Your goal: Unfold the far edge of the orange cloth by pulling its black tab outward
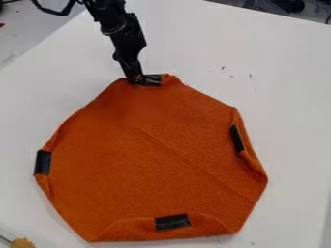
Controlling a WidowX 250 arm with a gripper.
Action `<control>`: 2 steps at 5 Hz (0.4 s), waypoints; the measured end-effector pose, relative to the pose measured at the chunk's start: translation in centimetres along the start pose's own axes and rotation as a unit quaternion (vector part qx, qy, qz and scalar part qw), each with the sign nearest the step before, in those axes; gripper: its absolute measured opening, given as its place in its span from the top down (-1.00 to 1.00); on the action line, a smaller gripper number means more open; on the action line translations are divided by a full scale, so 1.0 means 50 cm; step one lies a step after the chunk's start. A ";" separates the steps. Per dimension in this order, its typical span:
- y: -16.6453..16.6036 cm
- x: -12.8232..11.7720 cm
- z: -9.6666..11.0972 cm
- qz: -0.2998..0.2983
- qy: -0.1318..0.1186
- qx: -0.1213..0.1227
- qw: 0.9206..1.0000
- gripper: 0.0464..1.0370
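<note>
Along the far edge of the folded orange cloth [148, 155], the gripper [137, 80] partly hides a black patch [153, 80]; whether its jaws pinch anything, I cannot tell.

Lit brightly and diffusely, in near-even tone over the white table [284, 97]. Shaded only faintly beside the near right edge of the orange cloth [155, 145], and slightly deeper within its folds at right and near. Marked by a dull grey sheen on the near black tape [173, 222]. Very dark along the arm [123, 29], with surface detail partly lost. Uncertain as to light source.
</note>
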State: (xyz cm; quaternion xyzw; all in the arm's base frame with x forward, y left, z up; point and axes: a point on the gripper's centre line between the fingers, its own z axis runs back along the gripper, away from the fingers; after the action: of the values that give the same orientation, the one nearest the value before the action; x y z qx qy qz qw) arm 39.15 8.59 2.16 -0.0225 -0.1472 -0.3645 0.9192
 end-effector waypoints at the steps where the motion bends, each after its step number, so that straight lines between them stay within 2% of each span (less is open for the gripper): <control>1: -0.001 -0.010 -0.008 -0.005 0.017 0.014 1.000 0.08; 2: -0.003 -0.006 0.002 -0.016 0.031 0.040 0.999 -0.54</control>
State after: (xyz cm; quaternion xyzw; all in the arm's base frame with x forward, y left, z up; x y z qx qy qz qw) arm 38.83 8.69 2.17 0.0281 -0.1339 -0.3739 0.9173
